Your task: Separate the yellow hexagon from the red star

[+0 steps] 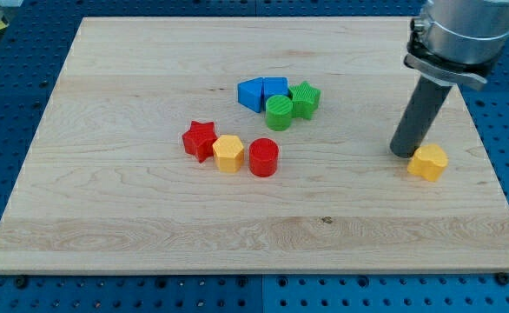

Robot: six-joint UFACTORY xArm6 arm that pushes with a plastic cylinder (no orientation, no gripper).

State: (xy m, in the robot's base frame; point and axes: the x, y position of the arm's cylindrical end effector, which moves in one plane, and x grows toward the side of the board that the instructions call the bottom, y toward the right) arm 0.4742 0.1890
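My tip [404,153] is resting at the right of the wooden board [107,217], just beside a yellow heart-shaped block [429,162] — it has no jaws to part or close, only a bare rod. The yellow hexagon [228,153] is lying well to my left, touching the red star [200,139] on its left and sitting just beside the red cylinder [263,157] on its right. That row is running left to right — I am judging a push from the far side toward the near edge would free the hexagon. No containers are showing.
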